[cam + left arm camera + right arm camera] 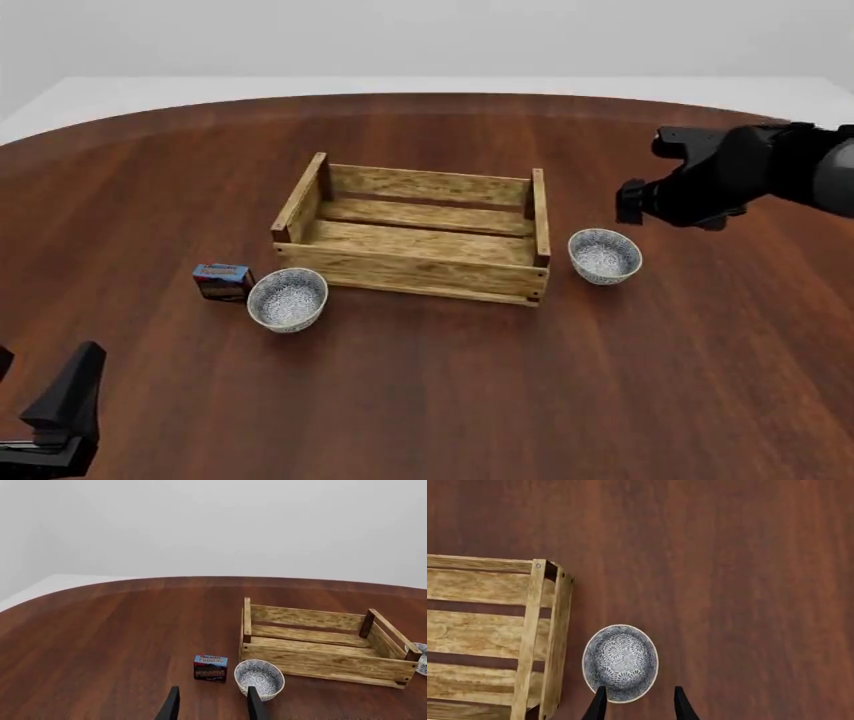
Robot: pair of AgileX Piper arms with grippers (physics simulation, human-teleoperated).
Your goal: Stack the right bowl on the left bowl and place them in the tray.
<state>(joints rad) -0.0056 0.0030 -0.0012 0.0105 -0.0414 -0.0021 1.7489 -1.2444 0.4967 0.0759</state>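
Left gripper (54, 405) parked low at near table edge, fingers apart, nothing held. Left bowl (287, 298) sits upright just beside tray's near-left corner, box (223, 281) close on its other side. Tray (414, 275) empty at mid-table. Right bowl (605, 256) upright just off tray's right end. Right gripper (637, 702) poised above it, fingers spread, nothing gripped or touched. Judged step: right bowl to be grasped. Rim best pinched on side away from tray, descent kept vertical so tray wall is not struck.

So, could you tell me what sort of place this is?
Likely a simulated tabletop test scene, not a real room: a bare brown table, blank pale backdrop, and only a tray, two bowls and small box.
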